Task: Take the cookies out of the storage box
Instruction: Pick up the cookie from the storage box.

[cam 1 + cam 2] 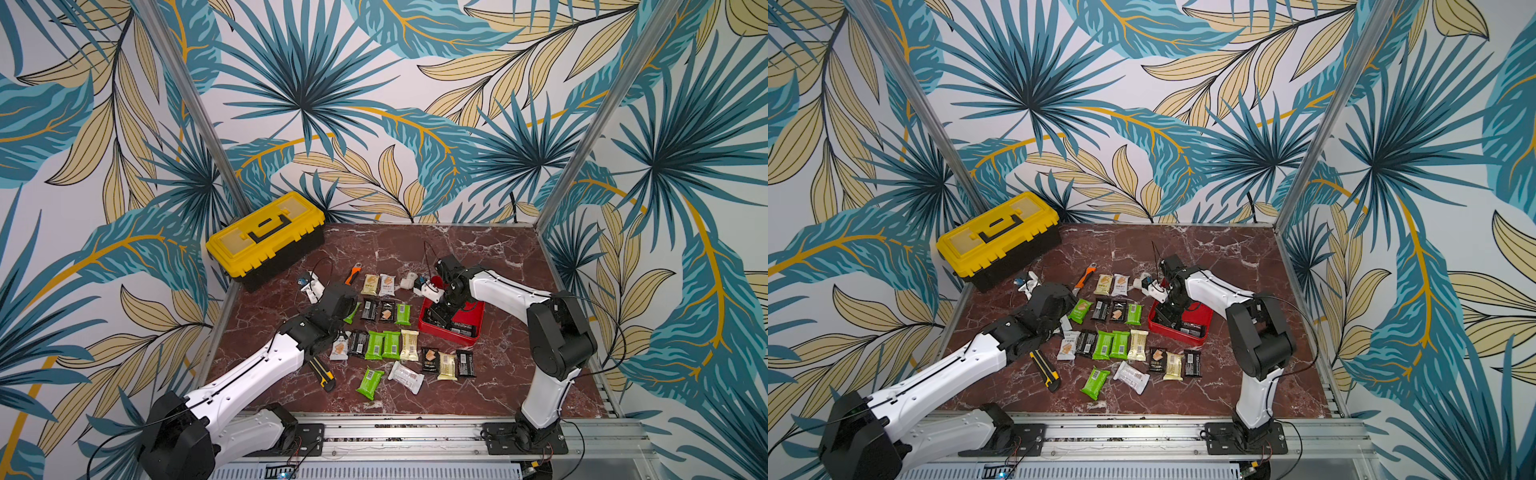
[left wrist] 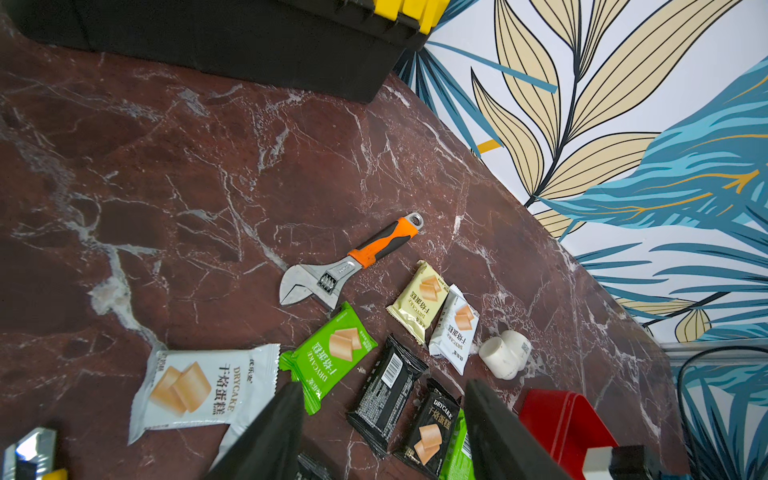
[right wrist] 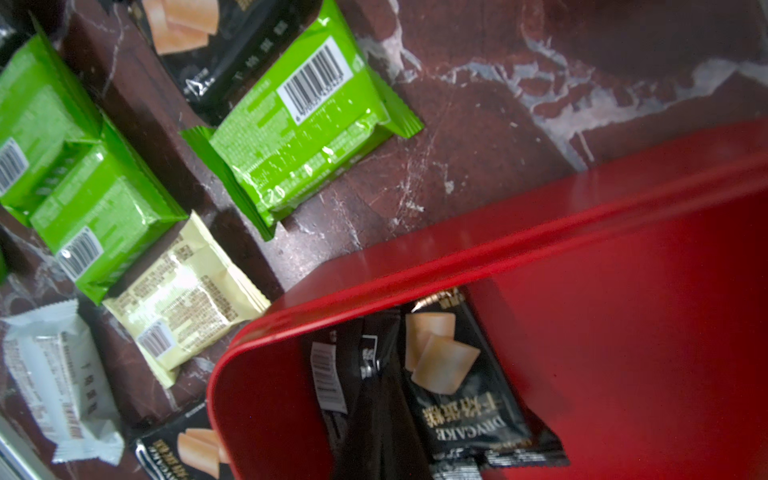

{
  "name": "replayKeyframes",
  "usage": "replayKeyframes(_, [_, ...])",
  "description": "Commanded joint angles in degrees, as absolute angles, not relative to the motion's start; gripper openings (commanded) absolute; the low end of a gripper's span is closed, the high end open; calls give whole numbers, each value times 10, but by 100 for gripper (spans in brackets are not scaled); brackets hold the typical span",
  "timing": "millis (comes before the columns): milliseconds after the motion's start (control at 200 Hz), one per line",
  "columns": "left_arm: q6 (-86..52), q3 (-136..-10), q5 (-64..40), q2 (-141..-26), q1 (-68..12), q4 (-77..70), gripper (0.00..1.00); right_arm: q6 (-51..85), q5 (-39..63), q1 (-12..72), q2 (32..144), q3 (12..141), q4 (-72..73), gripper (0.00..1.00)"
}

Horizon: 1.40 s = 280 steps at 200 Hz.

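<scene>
Toolbox: the yellow-lidded toolbox [image 1: 266, 237] stands shut at the far left corner of the marble table [image 1: 478, 249], clear of the work.
Utility knife: the yellow-black utility knife [image 1: 322, 372] lies beside the left arm, just left of the packet rows.
Left gripper: the left gripper [image 2: 380, 386] hangs over the left end of the rows, its fingers apart and holding nothing.
Cookies on the table: green, black, cream and white packets [image 1: 390, 345] lie flat in rows between the arms, outside the box.
Right gripper: the right gripper [image 1: 441, 314] reaches down into the box with its fingers closed together. I cannot tell whether a wrapper edge is pinched.
Storage box: the red storage box [image 1: 477, 316] sits right of the rows; at least two black packets [image 3: 453, 386] are inside, against its wall.
Step in hand: lifting out a black packet, I judge. Rise straight up over the low wall before swinging left, and watch that the overlapping neighbour or the light box does not ride along.
Right wrist view only: it shows the two packets overlapping, one barcode-up and one picture-up. The top views show only a dark strip.
Left wrist view only: it shows the finger gap and the whole adjustable wrench [image 2: 349, 262], which the arm half hides from above.
</scene>
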<state>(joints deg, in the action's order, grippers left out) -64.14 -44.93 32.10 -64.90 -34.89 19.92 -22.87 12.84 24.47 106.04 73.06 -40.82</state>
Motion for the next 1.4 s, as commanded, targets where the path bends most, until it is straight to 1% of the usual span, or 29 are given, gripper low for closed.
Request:
replayKeyframes(0, [-642, -451, 321, -648, -345, 204, 66, -229, 117, 248, 1051, 734, -426, 0])
replayKeyframes(260, [-642, -450, 319, -647, -345, 207, 65, -208, 81, 235, 1019, 735, -414, 0])
replayKeyframes(616, [-642, -450, 317, -647, -344, 207, 63, -144, 80, 201, 992, 729, -388, 0])
replayKeyframes(781, [-638, -450, 314, -649, -345, 204, 63, -78, 96, 186, 957, 700, -351, 0])
replayKeyframes(956, [-637, -451, 309, -656, -344, 198, 63, 5, 82, 176, 914, 657, -306, 0])
replayKeyframes(1397, [-624, -455, 282, -677, -343, 187, 63, 235, 77, 176, 825, 585, -240, 0])
